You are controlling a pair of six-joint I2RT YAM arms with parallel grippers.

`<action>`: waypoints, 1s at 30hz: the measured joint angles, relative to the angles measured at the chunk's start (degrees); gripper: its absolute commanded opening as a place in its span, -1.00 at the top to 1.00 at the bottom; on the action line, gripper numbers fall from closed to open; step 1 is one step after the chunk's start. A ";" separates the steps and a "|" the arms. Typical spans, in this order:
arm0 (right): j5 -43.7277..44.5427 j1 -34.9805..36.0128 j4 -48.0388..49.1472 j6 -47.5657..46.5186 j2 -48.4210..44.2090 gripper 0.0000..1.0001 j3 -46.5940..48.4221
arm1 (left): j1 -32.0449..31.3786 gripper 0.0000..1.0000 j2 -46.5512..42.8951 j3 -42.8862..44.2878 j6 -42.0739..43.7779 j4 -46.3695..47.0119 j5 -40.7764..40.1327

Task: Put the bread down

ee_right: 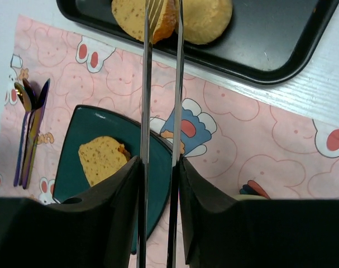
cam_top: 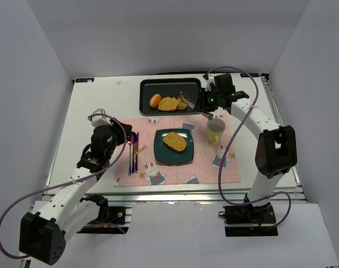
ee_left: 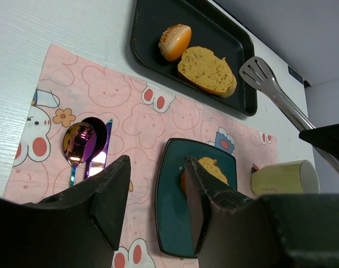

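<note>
Squeezing the tongs (ee_right: 146,84), my right gripper (ee_right: 158,167) held their tips at one bread slice (ee_right: 133,14) in the black tray (ee_right: 281,50). Second slice (cam_top: 175,142) lay on the teal plate (cam_top: 161,155). Left gripper (ee_left: 152,190) hung spread above the placemat (ee_left: 158,128), near the spoon (ee_left: 77,142).

Robot lab test booth, plain white walls (cam_top: 24,111), bunny placemat (cam_top: 175,174) on white table (cam_top: 96,106)
</note>
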 measured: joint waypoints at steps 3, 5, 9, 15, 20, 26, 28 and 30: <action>0.48 -0.09 0.26 2.34 0.61 0.24 0.00 | 0.00 -0.07 0.02 0.00 -0.07 -0.02 -0.02; 0.44 -0.13 0.37 3.50 0.70 0.23 0.00 | 0.00 -0.07 0.22 0.00 -0.07 0.00 -0.02; 0.07 -0.15 0.83 5.33 0.72 0.21 0.00 | 0.00 -0.07 1.07 0.00 -0.04 -0.02 0.00; -0.87 -0.13 1.81 6.99 2.10 0.16 0.00 | 0.00 -0.07 1.42 0.00 -0.07 0.00 0.00; -1.14 -0.15 1.95 7.56 4.09 0.13 0.00 | 0.00 -0.08 1.42 0.00 -0.04 -0.04 -0.02; -1.55 -0.15 2.01 7.56 4.57 0.19 0.00 | 0.00 -0.07 1.42 0.00 -0.04 -0.04 -0.02; -2.21 -0.15 1.99 7.74 4.57 0.21 0.00 | 0.00 -0.07 1.53 0.00 -0.02 -0.04 0.00; -2.97 -0.15 2.08 7.93 4.57 0.26 0.00 | 0.00 -0.07 1.68 0.00 0.02 -0.07 -0.02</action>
